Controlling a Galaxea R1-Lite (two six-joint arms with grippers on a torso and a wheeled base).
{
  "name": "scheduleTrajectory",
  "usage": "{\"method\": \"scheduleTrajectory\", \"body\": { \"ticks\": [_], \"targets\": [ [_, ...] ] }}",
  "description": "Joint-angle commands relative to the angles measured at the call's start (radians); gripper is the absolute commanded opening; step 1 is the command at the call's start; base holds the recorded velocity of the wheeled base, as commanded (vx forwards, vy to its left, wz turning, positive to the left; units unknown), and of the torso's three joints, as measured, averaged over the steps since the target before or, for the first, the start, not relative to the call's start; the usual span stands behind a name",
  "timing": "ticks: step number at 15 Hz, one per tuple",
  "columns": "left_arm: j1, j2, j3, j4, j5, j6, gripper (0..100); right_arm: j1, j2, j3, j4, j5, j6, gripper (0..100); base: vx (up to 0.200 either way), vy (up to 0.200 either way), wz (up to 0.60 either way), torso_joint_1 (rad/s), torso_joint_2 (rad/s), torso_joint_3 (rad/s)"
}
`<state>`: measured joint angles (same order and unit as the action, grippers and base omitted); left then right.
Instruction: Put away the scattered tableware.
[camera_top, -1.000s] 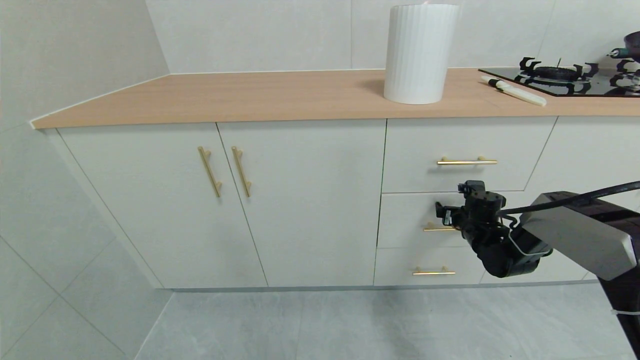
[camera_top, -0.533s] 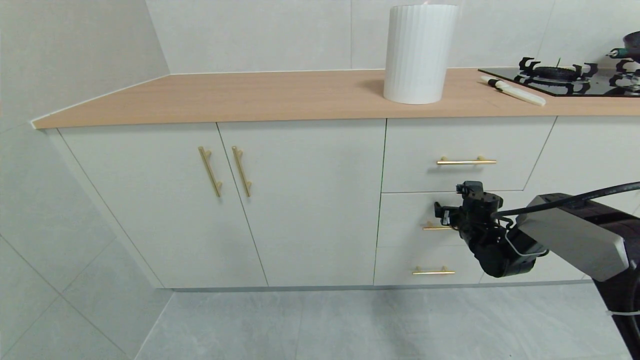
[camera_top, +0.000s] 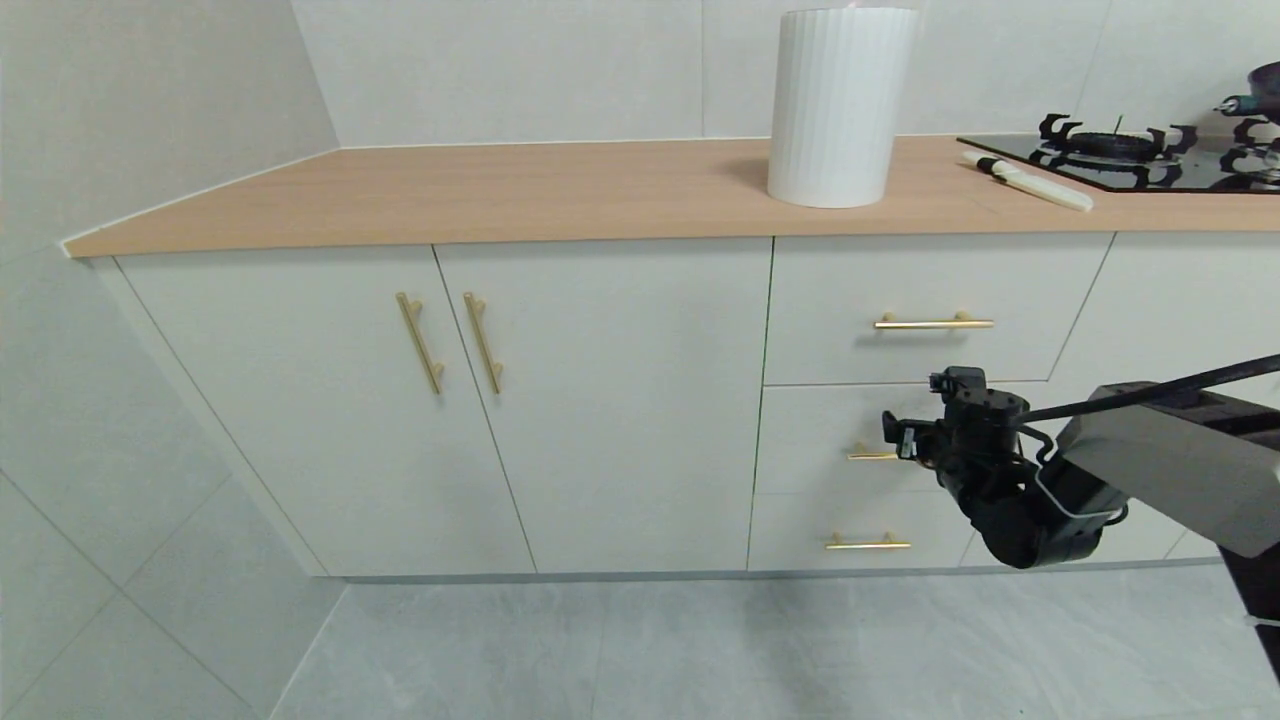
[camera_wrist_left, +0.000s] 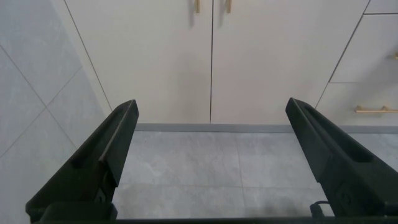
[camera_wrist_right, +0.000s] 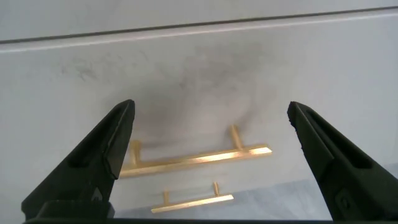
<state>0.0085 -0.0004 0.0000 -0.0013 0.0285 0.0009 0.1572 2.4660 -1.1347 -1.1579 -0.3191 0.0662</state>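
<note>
Holds the right gripper (camera_top: 903, 438) low before the drawer stack, jaws spread wide and empty, pointed at the middle drawer handle (camera_wrist_right: 193, 160) and close to it; cannot tell whether touching. Has the bottom drawer handle (camera_top: 868, 545) just below, the top drawer handle (camera_top: 933, 323) above. Carries the left gripper (camera_wrist_left: 211, 104) equally wide, nothing in it, above the floor (camera_wrist_left: 205, 168) and facing the cabinet doors (camera_wrist_left: 155, 56). Finds the knife (camera_top: 1025, 180) lying flat on the countertop (camera_top: 450, 195), beside the stove (camera_top: 1130, 160), right of the white ribbed container (camera_top: 840, 105), well apart from both grippers
</note>
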Motion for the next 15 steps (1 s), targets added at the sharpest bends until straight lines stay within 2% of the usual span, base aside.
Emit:
{"method": "scheduleTrajectory", "body": {
  "ticks": [1, 3, 7, 9, 12, 15],
  "targets": [
    [0.001, 0.0, 0.0, 0.0, 0.001, 0.001, 100, 0.005, -0.179, 0.23, -0.109, 0.002, -0.003, 100, 0.0, 0.0, 0.0, 0.0, 0.0, 0.0],
    [0.001, 0.0, 0.0, 0.0, 0.001, -0.001, 100, 0.005, -0.366, 0.428, -0.187, -0.003, -0.005, 100, 0.0, 0.0, 0.0, 0.0, 0.0, 0.0],
    [0.001, 0.0, 0.0, 0.0, 0.001, -0.001, 100, 0.005, -0.794, 0.757, -0.201, -0.014, -0.009, 100, 0.0, 0.0, 0.0, 0.0, 0.0, 0.0],
    [0.001, 0.0, 0.0, 0.0, 0.001, -0.001, 100, 0.002, -0.937, 0.842, -0.201, -0.044, -0.043, 100, 0.0, 0.0, 0.0, 0.0, 0.0, 0.0],
    [0.001, 0.0, 0.0, 0.0, 0.001, -0.001, 100, -0.03, -1.263, 1.023, -0.177, -0.077, -0.117, 100, 0.0, 0.0, 0.0, 0.0, 0.0, 0.0],
    [0.001, 0.0, 0.0, 0.0, 0.001, -0.001, 100, -0.033, -1.515, 1.095, -0.049, -0.078, -0.198, 100, 0.0, 0.0, 0.0, 0.0, 0.0, 0.0]
  ]
}}
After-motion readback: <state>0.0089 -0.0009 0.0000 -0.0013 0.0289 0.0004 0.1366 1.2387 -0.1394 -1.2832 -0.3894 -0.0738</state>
